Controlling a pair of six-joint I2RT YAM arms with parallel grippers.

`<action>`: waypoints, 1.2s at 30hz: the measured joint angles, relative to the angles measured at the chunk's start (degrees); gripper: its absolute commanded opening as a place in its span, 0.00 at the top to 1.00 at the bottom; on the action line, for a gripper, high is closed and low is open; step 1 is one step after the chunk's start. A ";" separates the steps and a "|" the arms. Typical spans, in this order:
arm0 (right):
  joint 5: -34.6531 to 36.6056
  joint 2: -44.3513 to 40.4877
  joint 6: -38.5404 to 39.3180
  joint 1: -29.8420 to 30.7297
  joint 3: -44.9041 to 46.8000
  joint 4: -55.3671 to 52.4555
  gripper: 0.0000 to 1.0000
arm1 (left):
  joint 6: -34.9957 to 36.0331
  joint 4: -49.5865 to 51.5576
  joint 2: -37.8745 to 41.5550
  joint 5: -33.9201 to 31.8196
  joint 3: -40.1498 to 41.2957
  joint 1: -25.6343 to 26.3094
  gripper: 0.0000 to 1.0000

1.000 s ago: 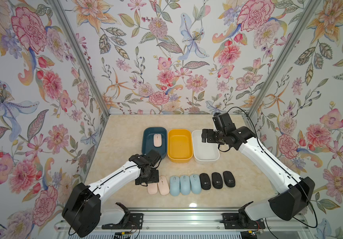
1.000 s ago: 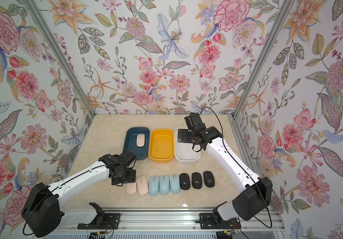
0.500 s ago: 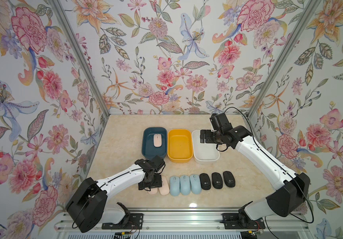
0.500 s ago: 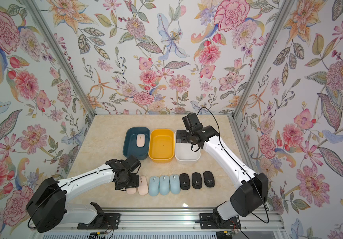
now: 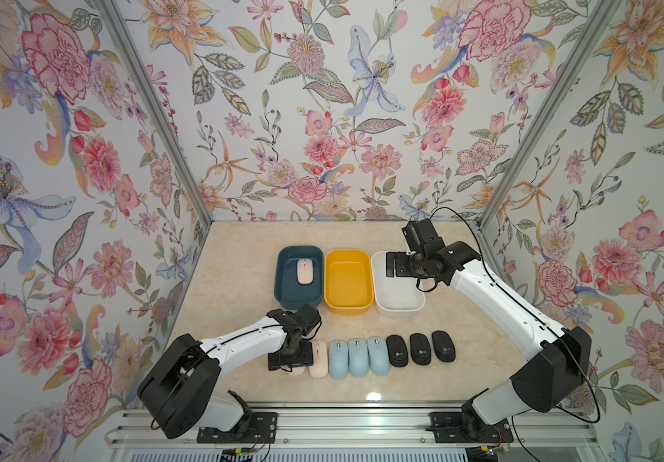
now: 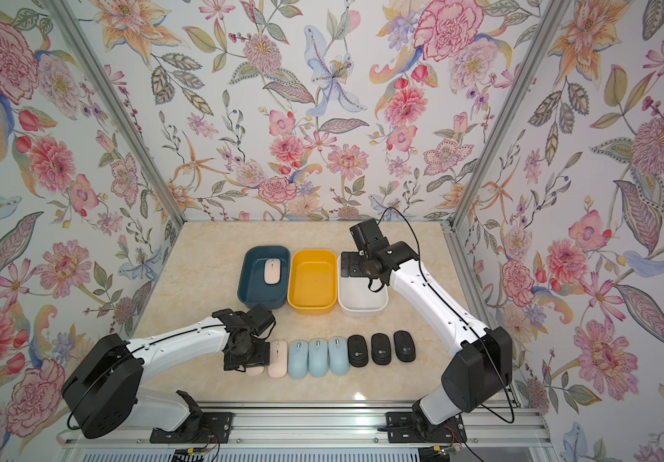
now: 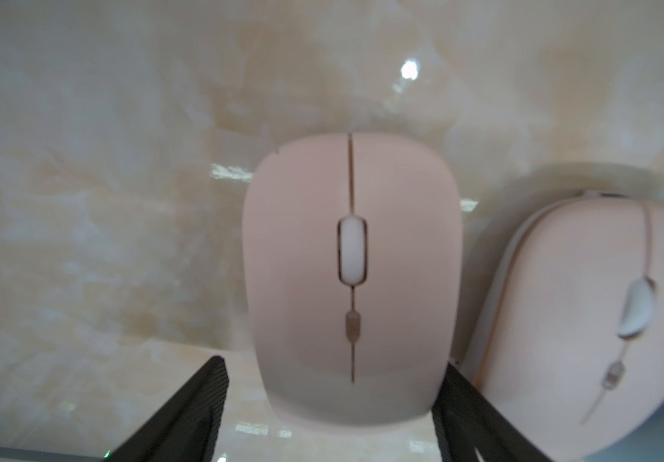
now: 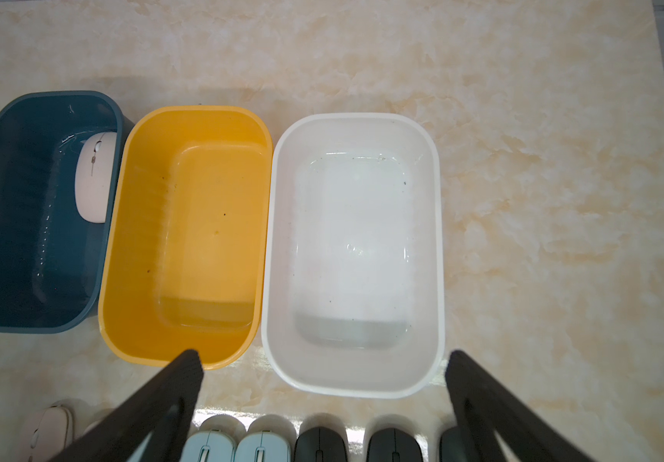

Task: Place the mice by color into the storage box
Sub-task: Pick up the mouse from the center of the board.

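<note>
Progress check: this job is only just getting going. One pale pink oval wireless mouse (image 5: 304, 271) is lying inside the dark teal plastic bin (image 5: 285, 298). The yellow plastic bin (image 5: 348, 288) next to it and the white plastic bin (image 5: 398, 298) at the other end are both sitting empty.

Everything else is waiting in a row on the beige marble-look tabletop (image 5: 234, 280). From one end that's two pink ones, three light blue mice (image 5: 358, 357) and three shorter black mice (image 5: 421, 349), all side by side.

The left pincer (image 7: 333, 362) is hanging low over the end pink mouse (image 7: 346, 260), spread with a finger on each side of it. In the left wrist view a sliver of tabletop is showing between one finger and the shell, so I'm reading it as straddling, not pinching yet. The neighbouring pink mouse (image 7: 586, 320) is lying just beside it, so the inner finger is working in a tight gap.

The right pincer (image 8: 324, 354) is hovering above the white bin, spread wide and carrying nothing.

My take is one of nine sorted and eight to go. The second pink looks like the current pickup, probably heading for the teal bin with its twin — blues and blacks aren't touched at all.
</note>
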State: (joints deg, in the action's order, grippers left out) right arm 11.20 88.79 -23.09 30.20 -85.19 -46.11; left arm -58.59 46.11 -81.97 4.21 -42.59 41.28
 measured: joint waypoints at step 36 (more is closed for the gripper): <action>0.00 2.84 0.20 -0.02 -2.38 -0.39 0.01 | 1.14 -0.92 -4.57 0.11 -3.02 -2.45 0.45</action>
State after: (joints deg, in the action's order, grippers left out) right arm 11.20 91.64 -22.90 30.17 -87.57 -46.50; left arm -57.45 45.19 -86.54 4.32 -45.60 38.83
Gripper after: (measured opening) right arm 0.987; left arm 0.620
